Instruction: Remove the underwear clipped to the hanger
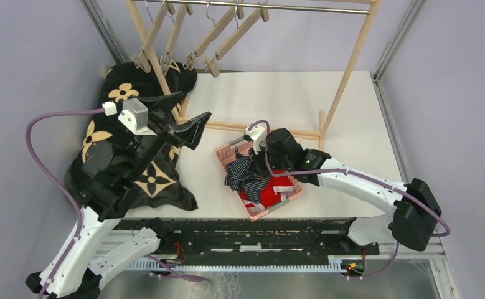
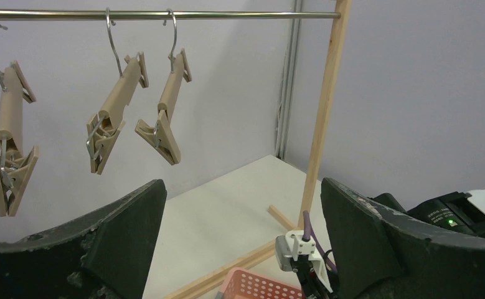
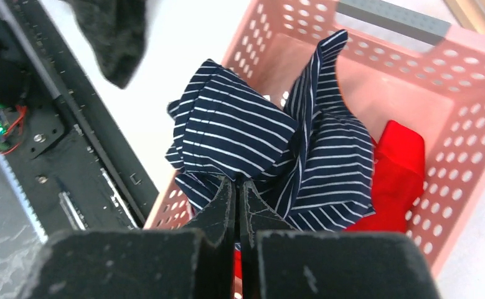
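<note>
Looks like drop-off stage: right gripper (image 3: 238, 194) clamped shut on dark blue boxers (image 3: 246, 131), bunched inside pink basket (image 3: 414, 57), red briefs (image 3: 396, 174) beside them in same basket. Left gripper (image 2: 240, 208) wide open, empty, up-left of basket near bare hangers (image 2: 112, 118). Next, probably: open right claw, lift clear of basket.

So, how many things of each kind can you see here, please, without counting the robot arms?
clip hangers on the rail: 4
pink basket: 1
garments visible in the basket: 2, the navy striped garment and the red garment
black flowered blanket: 1
Total: 8
</note>
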